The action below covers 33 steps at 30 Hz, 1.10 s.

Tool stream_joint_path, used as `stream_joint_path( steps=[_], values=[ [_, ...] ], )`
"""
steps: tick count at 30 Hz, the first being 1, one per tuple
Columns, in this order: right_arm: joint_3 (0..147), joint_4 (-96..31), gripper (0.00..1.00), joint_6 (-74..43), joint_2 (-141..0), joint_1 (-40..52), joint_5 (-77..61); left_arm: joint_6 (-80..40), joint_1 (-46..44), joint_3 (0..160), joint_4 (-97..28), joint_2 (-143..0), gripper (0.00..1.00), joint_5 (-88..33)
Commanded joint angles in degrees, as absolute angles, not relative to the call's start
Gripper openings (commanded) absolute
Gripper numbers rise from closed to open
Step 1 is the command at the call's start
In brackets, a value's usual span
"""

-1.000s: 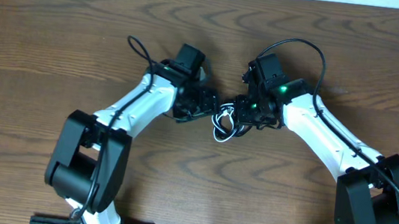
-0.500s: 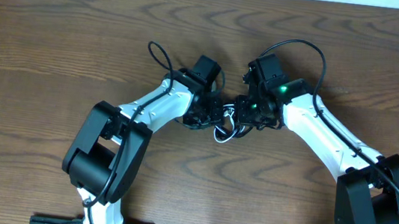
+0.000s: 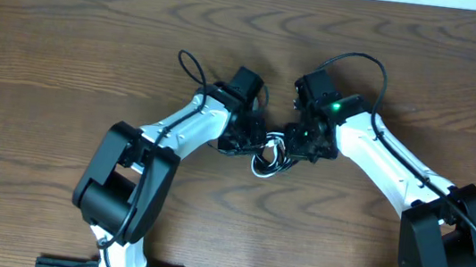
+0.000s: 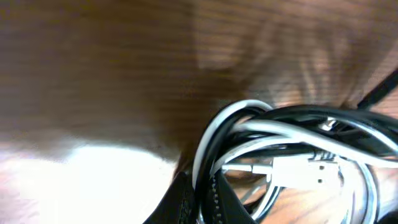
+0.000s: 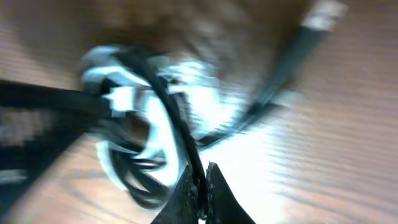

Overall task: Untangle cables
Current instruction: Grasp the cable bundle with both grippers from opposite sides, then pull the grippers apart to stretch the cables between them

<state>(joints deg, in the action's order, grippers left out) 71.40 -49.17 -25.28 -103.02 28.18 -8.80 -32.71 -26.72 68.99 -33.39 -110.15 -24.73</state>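
White curved links and bulky black joints make up the left arm (image 3: 180,127) and right arm (image 3: 388,158). A black wire (image 3: 190,63) loops off each wrist; a green light (image 3: 337,106) glows right of centre. The left gripper (image 4: 202,200) is black, ribbed-edged.

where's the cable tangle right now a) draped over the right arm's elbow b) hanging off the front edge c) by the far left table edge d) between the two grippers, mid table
d: the overhead view shows the white and black cables bunched on the table, right between the left gripper and the right gripper.
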Motion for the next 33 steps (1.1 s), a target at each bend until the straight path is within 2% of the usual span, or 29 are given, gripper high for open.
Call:
stream_joint_path(
  steps=[1,4,7,9,13,15,17,20,22,28,33],
  values=[
    [71.83,-51.92,0.01,-25.74,-102.65,27.77,5.69,-29.69,-22.76,68.84,-36.40,-104.68,0.07,-22.92],
    [71.83,-55.07,0.01,-27.51,-102.65,26.74,13.65,-27.57,-19.84,68.88,-39.20,-99.72,0.08,-23.83],
    [71.83,-56.58,0.01,-27.88,-102.65,24.84,16.05,-25.82,-16.80,68.88,-41.41,-94.06,0.07,-27.38],
    [71.83,-56.21,0.01,-28.25,-102.65,23.31,14.09,-24.16,-15.29,68.88,-42.00,-90.28,0.08,-31.59],
    [71.83,-54.28,0.01,-26.61,-102.65,21.41,5.02,-21.82,-14.90,68.88,-42.63,-85.52,0.08,-32.38],
    [71.83,-53.47,0.09,-25.52,-102.65,20.86,1.34,-21.63,-14.90,68.88,-42.87,-84.31,0.08,-32.36],
    [71.83,-52.88,0.22,-24.53,-102.65,20.62,-0.84,-21.65,-14.92,68.88,-43.09,-83.99,0.08,-32.38],
    [71.83,-51.99,0.51,-21.06,-102.65,20.64,-3.90,-21.63,-14.96,68.84,-43.70,-84.05,0.08,-32.38],
    [71.83,-51.27,0.67,-15.79,-102.65,20.67,-9.67,-21.63,-14.96,68.84,-44.10,-84.09,0.07,-32.38],
    [71.83,-50.28,0.77,-1.15,-102.63,20.67,-31.90,-21.69,-14.96,68.84,-44.12,-84.23,0.08,-32.40],
    [71.83,-49.58,0.77,1.43,-102.63,21.23,-37.71,-24.36,-14.96,68.84,-42.85,-84.20,0.08,-36.12]
  ],
)
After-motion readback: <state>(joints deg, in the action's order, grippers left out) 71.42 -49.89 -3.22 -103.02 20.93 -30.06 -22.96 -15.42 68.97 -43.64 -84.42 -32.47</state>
